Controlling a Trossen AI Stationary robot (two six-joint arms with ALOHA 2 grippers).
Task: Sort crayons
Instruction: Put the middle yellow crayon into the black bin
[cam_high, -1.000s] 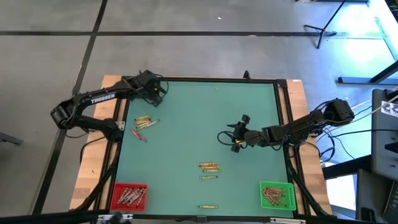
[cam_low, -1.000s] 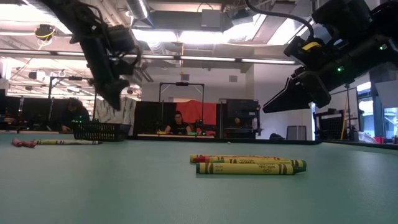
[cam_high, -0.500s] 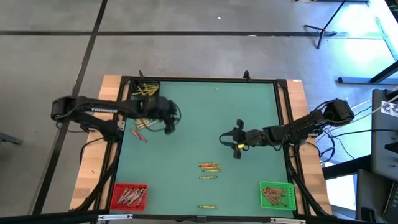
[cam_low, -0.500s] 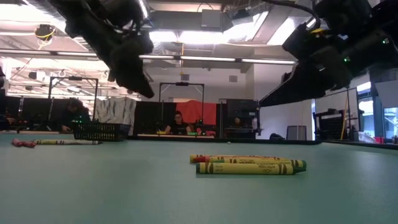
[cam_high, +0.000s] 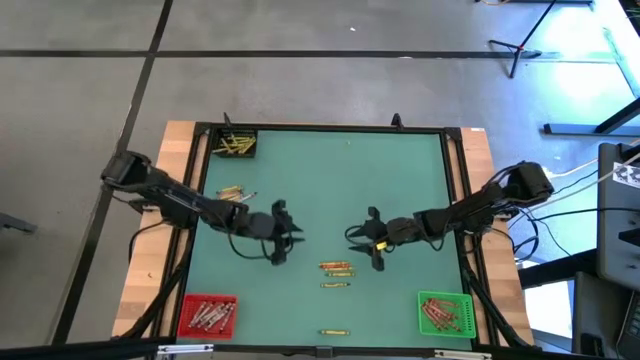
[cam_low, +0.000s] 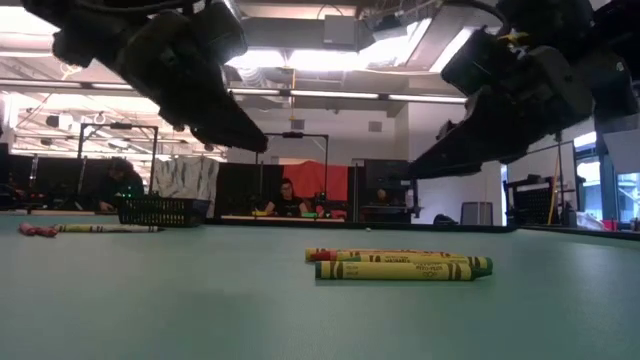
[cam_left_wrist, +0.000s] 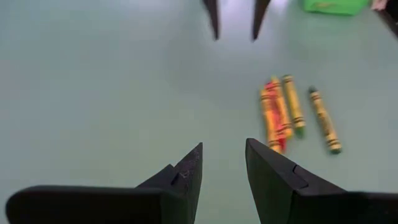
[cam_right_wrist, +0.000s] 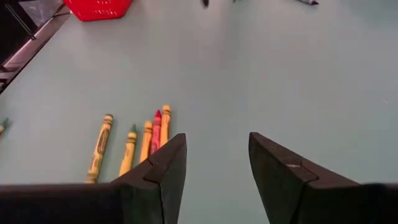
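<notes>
Crayons (cam_high: 336, 267) lie in a small bunch on the green table (cam_high: 340, 170), a bit toward the front edge and near the middle. From the low camera they show as yellow and greenish sticks lying flat side by side (cam_low: 400, 265). One more crayon (cam_high: 335, 285) lies just below that bunch, and another (cam_high: 334, 331) lies alone close to the front edge. Some crayons (cam_high: 232, 191) sit on the left part of the table too.

The left gripper (cam_high: 283, 234) hangs over the table just left of the bunch. Its two fingers (cam_left_wrist: 186, 174) are apart and hold nothing. The right gripper (cam_high: 370, 238) hangs just right of the bunch, facing the left one. Its fingers (cam_right_wrist: 163, 163) are apart too, with nothing between them. Neither gripper touches a crayon.

A red bin (cam_high: 207, 314) with crayons inside sits at the front left corner. A green bin (cam_high: 444, 312) with crayons inside sits at the front right corner. A dark bin (cam_high: 232, 145) at the back left corner holds yellow sticks.

Far behind the table, a person (cam_low: 287, 198) sits at a desk in the room
</notes>
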